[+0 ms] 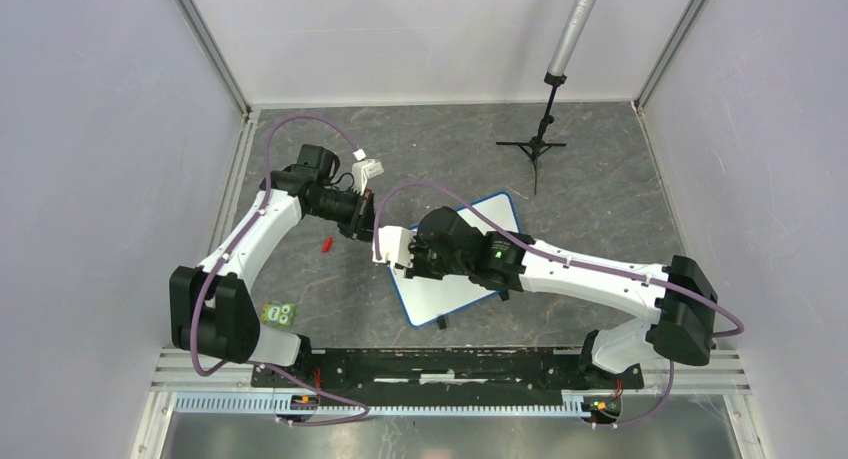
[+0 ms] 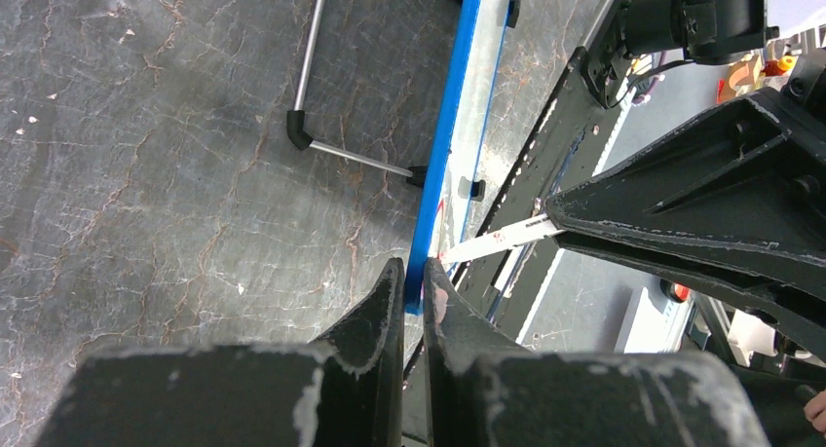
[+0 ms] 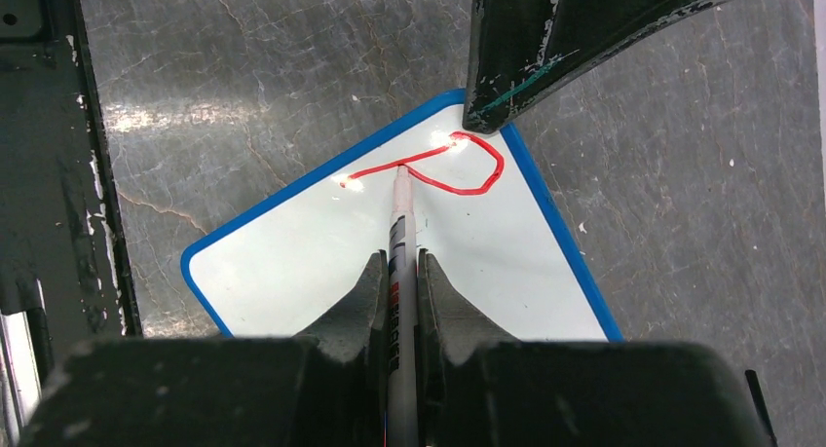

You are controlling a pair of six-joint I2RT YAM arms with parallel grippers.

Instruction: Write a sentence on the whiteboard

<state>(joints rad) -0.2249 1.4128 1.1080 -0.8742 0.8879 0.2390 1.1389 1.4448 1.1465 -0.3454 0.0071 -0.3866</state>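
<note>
1. The whiteboard (image 3: 292, 262) is propped up at a tilt on the table (image 1: 600, 199), directly under the right gripper (image 3: 400, 262) and reaching forward from its fingertips. In the right wrist view its far corner lies ahead and slightly to the right.
2. Of the sentence (image 3: 375, 171), only a red slanting stroke joined to a closed loop is drawn. It sits just ahead of the right fingertips, near the board's far corner.
3. The right gripper is pinched tight on a white marker (image 3: 402, 208). The marker's barrel runs between the two fingers, and its tip touches the board where the stroke meets the loop.
4. The left gripper (image 2: 414, 277) is pressed together on the whiteboard's blue rim (image 2: 450, 116), one finger on each side of the edge. From its own camera the board is seen edge-on and runs straight away from the fingertips.
5. In the right wrist view, a left finger (image 3: 526, 57) meets the board's far corner, just beyond the red loop.
6. From above, the two grippers are close together at the board's left end. The left gripper (image 1: 362, 219) is at the corner, and the right gripper (image 1: 395, 247) is just beside it, over the white surface.
7. A small red cap (image 1: 326, 244) lies on the table near the left gripper, on its outer side, apart from the board.
8. A black tripod (image 1: 538, 144) carrying a grey rod stands well beyond both grippers, past the far side of the board.
</note>
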